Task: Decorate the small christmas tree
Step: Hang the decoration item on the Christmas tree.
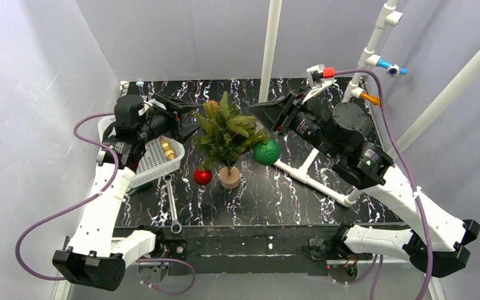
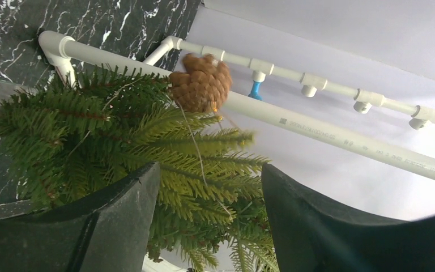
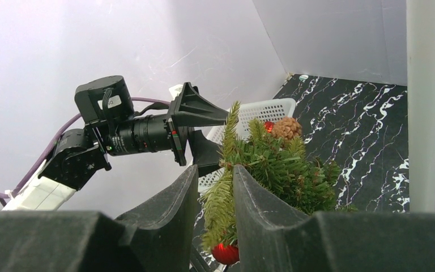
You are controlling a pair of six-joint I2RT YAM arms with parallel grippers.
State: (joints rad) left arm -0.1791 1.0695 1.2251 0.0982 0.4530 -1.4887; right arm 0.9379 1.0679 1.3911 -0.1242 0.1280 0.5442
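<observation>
The small christmas tree (image 1: 228, 134), a bushy green artificial conifer on a round tan wooden base (image 1: 229, 178), stands upright at the middle of the black marble-patterned table (image 1: 287, 194), between two robot arms. Its long axis is vertical.

The left gripper (image 1: 195, 120) hangs just left of the crown with its fingers (image 2: 90, 226) spread and nothing between them but open air and needle tips. In its wrist view a brown pine cone (image 2: 200, 82) sits among the upper branches, a thin thread trailing down from it.

The right gripper (image 1: 261, 119) reaches in from the right. Its fingers (image 3: 249, 198) are drawn nearly together just short of the branches and hold nothing.

A shiny red ball (image 1: 202, 177) hangs low on the near-left side and a glittery green ball (image 1: 266, 152) on the right.

Judging by this layout, the cone is hung and the next ornament is yet to be fetched. The white plastic mesh basket (image 1: 153, 165), with gold ornaments (image 1: 167, 148) inside, lies just near-left of the left gripper, so that arm is the nearer one for the pickup. The tree lies to that gripper's right, and any return should come in sideways at branch height, across the upright trunk rather than down along it.
</observation>
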